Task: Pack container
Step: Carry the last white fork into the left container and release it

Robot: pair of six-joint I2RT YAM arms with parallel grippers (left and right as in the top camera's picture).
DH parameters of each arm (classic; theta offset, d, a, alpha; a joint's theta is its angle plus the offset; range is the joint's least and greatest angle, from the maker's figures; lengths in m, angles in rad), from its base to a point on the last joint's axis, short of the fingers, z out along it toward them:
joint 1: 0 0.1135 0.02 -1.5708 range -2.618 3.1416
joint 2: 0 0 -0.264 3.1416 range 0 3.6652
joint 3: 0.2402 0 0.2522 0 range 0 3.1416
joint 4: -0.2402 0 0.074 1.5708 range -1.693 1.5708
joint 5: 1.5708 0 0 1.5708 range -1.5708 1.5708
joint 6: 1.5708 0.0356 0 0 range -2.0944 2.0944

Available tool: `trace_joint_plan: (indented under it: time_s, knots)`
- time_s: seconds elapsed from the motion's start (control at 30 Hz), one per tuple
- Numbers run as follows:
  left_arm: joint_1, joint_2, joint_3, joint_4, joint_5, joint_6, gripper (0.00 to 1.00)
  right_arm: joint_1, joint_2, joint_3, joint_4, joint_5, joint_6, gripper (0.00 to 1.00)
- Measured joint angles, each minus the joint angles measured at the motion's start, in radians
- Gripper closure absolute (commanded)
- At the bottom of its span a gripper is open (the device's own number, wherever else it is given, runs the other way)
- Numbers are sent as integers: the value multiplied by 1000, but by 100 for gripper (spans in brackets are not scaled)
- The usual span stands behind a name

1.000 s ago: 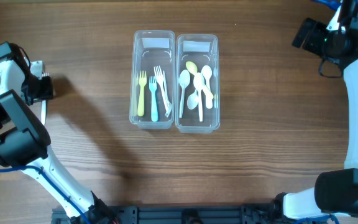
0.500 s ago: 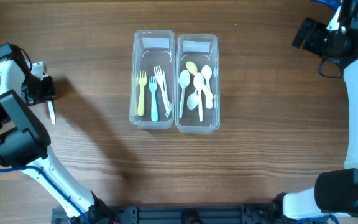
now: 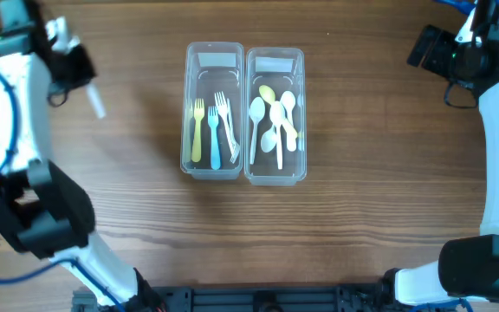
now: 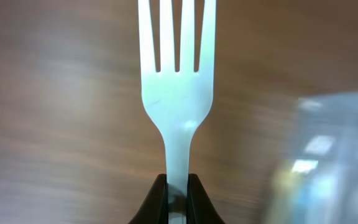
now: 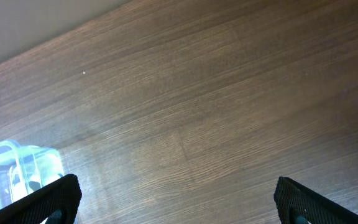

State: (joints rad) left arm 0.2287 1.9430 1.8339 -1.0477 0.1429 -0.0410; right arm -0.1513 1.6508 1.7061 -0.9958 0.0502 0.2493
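Note:
My left gripper (image 3: 78,68) is shut on the handle of a white plastic fork (image 4: 177,81); in the overhead view the fork (image 3: 95,100) hangs above the table at the far left. Two clear containers stand side by side mid-table: the left one (image 3: 213,61) holds yellow, blue and white forks, the right one (image 3: 275,62) holds several white and yellow spoons. The left wrist view shows a container blurred at the right edge (image 4: 334,155). My right gripper (image 5: 178,202) is open and empty, high at the far right, over bare wood.
Brown wooden tabletop (image 3: 379,199) all round the containers. The corner of a clear container (image 5: 17,168) shows at the lower left of the right wrist view.
My left gripper has lifted the white fork off the table and swung it up and rightward, toward the containers. The right arm has not moved.

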Motion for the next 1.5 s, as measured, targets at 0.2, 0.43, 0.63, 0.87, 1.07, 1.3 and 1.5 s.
trace_joint_plan:
  time_s: [0.2,0.43,0.63,0.87,1.07,1.3,1.5]
  knots:
    - [-272,-60,5,-16,95,-142,96,0,0,0,0,0,0,0]
    - [-553,-32,4,-24,-16,-192,96,0,0,0,0,0,0,0]
    - [-578,43,-8,-23,-93,-212,96,0,0,0,0,0,0,0]
    - [-570,70,-10,-40,-109,-216,55,0,0,0,0,0,0,0]
    - [-569,107,-23,-40,-116,-228,9,0,0,0,0,0,0,0]
    - [-508,104,56,-110,-116,-222,7,0,0,0,1,0,0,0]
    - [-297,-102,219,-119,-127,-208,0,0,0,0,1,0,0,0]
